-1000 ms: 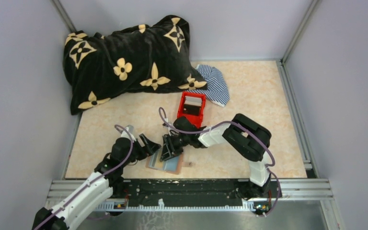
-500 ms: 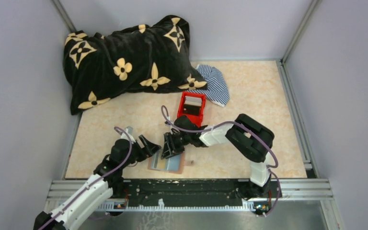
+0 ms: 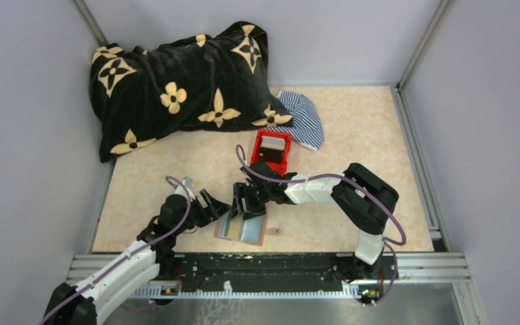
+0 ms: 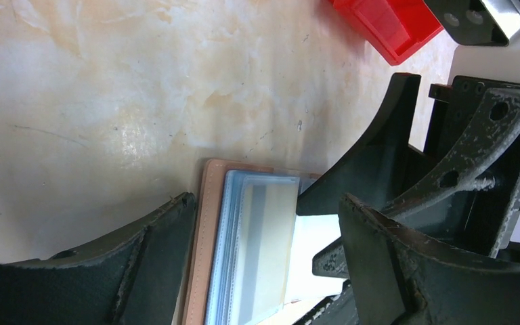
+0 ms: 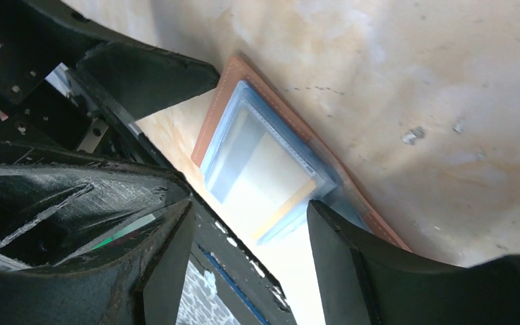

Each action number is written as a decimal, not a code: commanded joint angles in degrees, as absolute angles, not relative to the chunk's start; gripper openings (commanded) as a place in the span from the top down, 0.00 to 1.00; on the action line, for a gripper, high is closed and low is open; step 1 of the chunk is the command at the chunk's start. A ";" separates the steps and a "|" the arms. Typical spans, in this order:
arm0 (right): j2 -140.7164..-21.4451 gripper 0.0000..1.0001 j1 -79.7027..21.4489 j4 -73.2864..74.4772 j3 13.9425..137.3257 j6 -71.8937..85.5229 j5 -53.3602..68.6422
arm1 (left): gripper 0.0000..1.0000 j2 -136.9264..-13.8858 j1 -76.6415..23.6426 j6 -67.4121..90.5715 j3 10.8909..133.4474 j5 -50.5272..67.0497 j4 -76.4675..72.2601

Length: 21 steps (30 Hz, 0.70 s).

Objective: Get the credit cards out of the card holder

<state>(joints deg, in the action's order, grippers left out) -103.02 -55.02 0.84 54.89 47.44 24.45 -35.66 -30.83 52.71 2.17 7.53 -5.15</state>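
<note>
Lying open, tan-rimmed card holder with pale blue credit cards; left end effector, right end effector released.

My left gripper and right gripper sit close together at the far edge of the open card holder, which lies flat near my bases. The red box stands just beyond my right gripper, near the striped cloth.
</note>
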 commanded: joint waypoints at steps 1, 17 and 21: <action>-99.61 0.37 -56.45 4.98 56.52 50.97 19.55 | 0.17 -35.05 -31.20 51.91 1.05 6.99 -2.90; -105.87 0.35 -58.98 -7.12 55.95 58.27 22.89 | 0.17 -35.13 -31.20 52.20 0.27 10.37 -3.47; -108.17 0.35 -58.82 -9.36 57.82 58.06 24.10 | 0.17 -32.27 -31.29 51.78 0.78 9.99 0.39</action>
